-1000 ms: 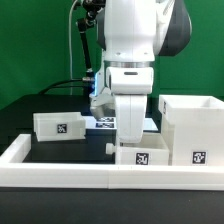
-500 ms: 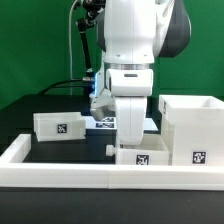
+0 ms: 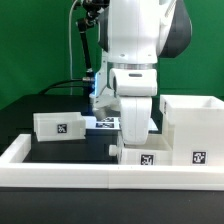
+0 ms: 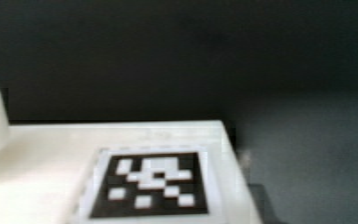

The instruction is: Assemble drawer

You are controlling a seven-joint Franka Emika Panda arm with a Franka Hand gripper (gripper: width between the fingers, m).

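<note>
The robot's gripper hangs low over the nearer small tray, just beside the tall case, its fingers closed on the tray wall; it should keep sliding the tray toward the case, keeping the tray level.

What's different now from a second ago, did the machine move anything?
The end effector shifted slightly toward the exterior view's right, and the low white plastic tray under it slid along, nearer the tall boxy white case. It grips the tray. The case and the other low white tray stayed put.
</note>
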